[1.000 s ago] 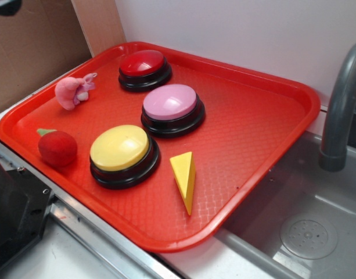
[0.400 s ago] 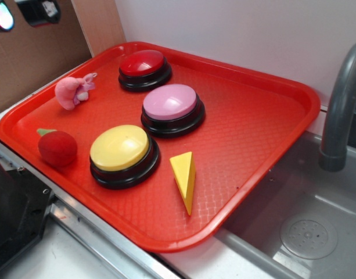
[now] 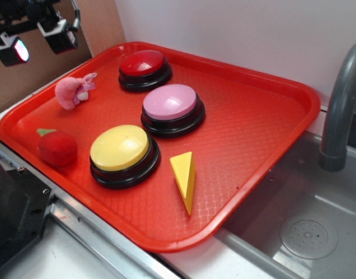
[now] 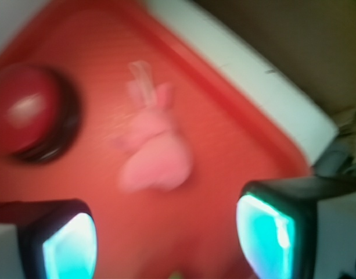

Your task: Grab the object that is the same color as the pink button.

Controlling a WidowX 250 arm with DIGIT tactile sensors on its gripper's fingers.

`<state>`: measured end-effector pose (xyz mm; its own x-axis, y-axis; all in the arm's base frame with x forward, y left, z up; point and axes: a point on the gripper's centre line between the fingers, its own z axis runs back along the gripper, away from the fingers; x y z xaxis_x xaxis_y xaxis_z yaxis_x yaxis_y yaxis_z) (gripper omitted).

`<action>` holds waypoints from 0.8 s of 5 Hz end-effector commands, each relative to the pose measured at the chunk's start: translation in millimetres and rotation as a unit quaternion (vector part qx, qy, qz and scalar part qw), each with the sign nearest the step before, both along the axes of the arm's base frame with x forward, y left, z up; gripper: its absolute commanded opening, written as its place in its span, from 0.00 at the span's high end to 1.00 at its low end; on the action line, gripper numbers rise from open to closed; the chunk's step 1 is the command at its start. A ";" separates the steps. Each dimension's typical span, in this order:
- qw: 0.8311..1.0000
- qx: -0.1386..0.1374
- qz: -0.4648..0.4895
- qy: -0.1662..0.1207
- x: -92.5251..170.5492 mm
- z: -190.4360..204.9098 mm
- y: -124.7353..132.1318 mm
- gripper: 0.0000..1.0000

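While the end effector (image 3: 37,42) hangs in the upper left of the exterior frame, above the tray's far-left rim and clear of everything on it, its fingers (image 4: 265,232) stand wide apart and hold nothing. The pink plush toy (image 3: 72,91) lies on the red tray (image 3: 259,116) near that left rim, well apart from the pink button (image 3: 171,103) at the tray's middle, whose color it matches, and just left of the red button (image 3: 144,65). In the wrist view the toy (image 4: 151,154) sits between the two fingers but ahead of them, toward the top of the frame, so a straight drop would likely miss; the end effector seems to need to travel forward first. That view is heavily blurred, so fine detail on the toy cannot be read. Its long axis runs from its rounded body at lower left to the pale ears or limbs at upper right in the exterior frame, pointing toward the red button. Closing along that axis could catch only the thin ears, and the soft fuzz may slip free. Coming in low near the rim risks a finger striking the tray's raised edge. The red plush fruit (image 3: 57,147) lies in the lower left, a possible wrong target.
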<state>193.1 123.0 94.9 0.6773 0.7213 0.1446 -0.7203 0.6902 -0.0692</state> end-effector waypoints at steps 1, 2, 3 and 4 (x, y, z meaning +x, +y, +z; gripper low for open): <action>0.999 0.012 0.043 -0.024 16.1 -51.7 14.0 0.00; 0.998 -0.022 0.051 -0.027 21.4 -75.0 15.9 0.00; 0.998 -0.001 0.063 -0.027 19.0 -76.5 13.9 0.73; 0.998 0.001 0.056 -0.039 18.0 -69.7 8.6 1.00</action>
<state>214.6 126.5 15.9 0.5841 0.7964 0.1569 -0.7908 0.6019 -0.1110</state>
